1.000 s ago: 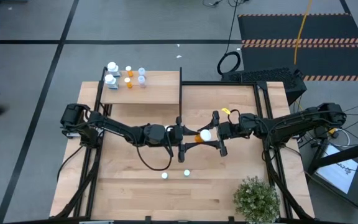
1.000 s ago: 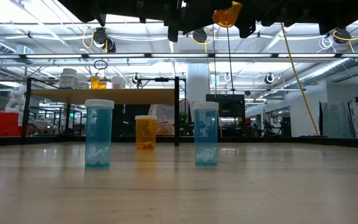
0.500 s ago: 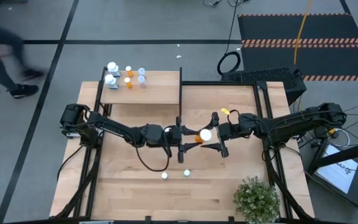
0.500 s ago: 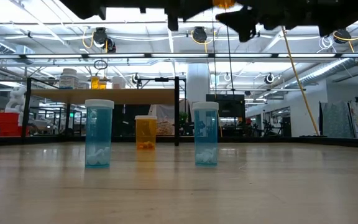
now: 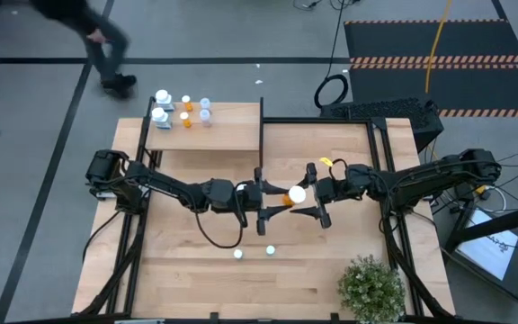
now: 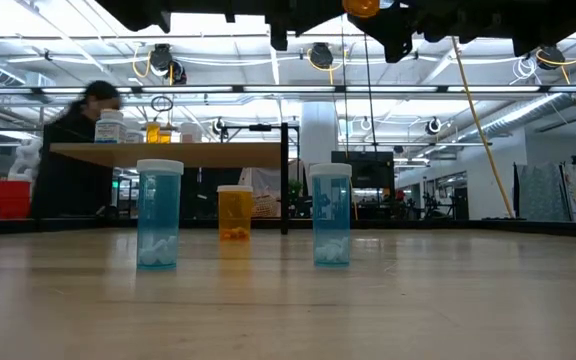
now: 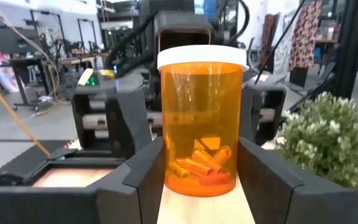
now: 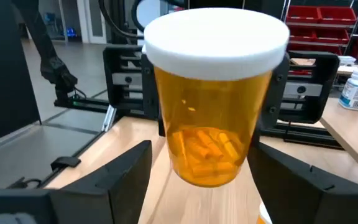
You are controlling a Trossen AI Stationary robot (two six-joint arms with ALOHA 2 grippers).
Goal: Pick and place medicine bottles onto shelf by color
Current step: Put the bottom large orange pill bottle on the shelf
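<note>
An orange bottle point(image 5: 296, 193) with a white cap hangs high above the table's middle, between my two grippers, which face each other. My left gripper point(image 5: 277, 200) comes from the left and is shut on the bottle point(image 7: 202, 124). My right gripper point(image 5: 308, 194) comes from the right. It is open, with a finger on either side of the bottle point(image 8: 213, 118), and table shows in the gaps. The shelf point(image 5: 207, 133) at the far left carries white point(image 5: 162, 97), orange point(image 5: 186, 108) and clear point(image 5: 205, 110) bottles. Two bluish bottles point(image 6: 159, 214) point(image 6: 331, 214) and an orange one point(image 6: 235, 212) stand on the table. My left gripper pinches the lower part of the orange bottle's body point(image 7: 168, 163) between its two fingers point(image 7: 143, 177), one on each side. The fingers lie level and come from the table's left. The bottle stands upright, cap up, lifted clear of the table.
A green potted plant point(image 5: 370, 288) stands at the table's near right corner. The shelf's black upright panel point(image 5: 261, 126) rises at its right end. A person point(image 5: 88, 36) walks on the floor beyond the table's far left. Bare tabletop lies in front of the arms.
The orange bottle has gone up a little with the grippers and now shows only at the top edge of the low view. A person has walked along the floor behind the table.
</note>
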